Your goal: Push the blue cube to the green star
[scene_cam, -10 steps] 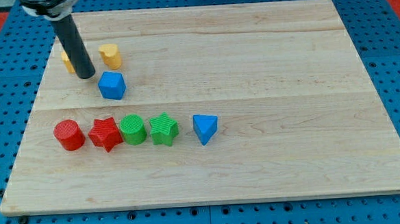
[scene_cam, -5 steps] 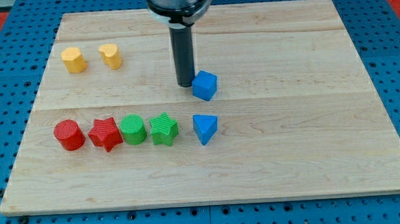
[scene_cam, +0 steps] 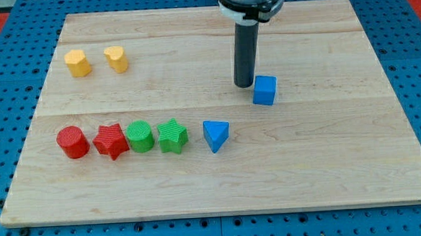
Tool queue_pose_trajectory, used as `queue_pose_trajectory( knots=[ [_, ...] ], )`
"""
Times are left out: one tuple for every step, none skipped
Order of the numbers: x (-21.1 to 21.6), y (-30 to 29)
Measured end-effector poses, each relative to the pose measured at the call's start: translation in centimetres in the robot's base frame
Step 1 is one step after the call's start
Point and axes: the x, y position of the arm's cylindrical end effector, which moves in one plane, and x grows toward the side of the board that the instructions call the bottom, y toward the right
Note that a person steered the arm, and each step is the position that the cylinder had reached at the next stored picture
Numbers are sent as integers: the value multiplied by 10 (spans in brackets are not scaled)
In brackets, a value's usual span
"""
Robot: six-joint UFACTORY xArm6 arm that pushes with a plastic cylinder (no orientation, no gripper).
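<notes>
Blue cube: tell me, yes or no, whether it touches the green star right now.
No: the blue cube sits apart from the green star, up toward the view's right beside my tip.

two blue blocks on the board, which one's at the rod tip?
The blue cube, just right of my tip and apparently touching it. The other, a blue triangular block, sits lower, at the right end of the row beside the green star.

Bright, even overhead light, soft short shadows, sharp focus, no glare.
</notes>
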Motion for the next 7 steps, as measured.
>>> queue_pose_trajectory(
  knots=[
    [0, 22],
    [18, 24],
    [23, 50],
    [23, 101],
    [36, 117],
    [61, 87],
    [64, 49]
  ],
)
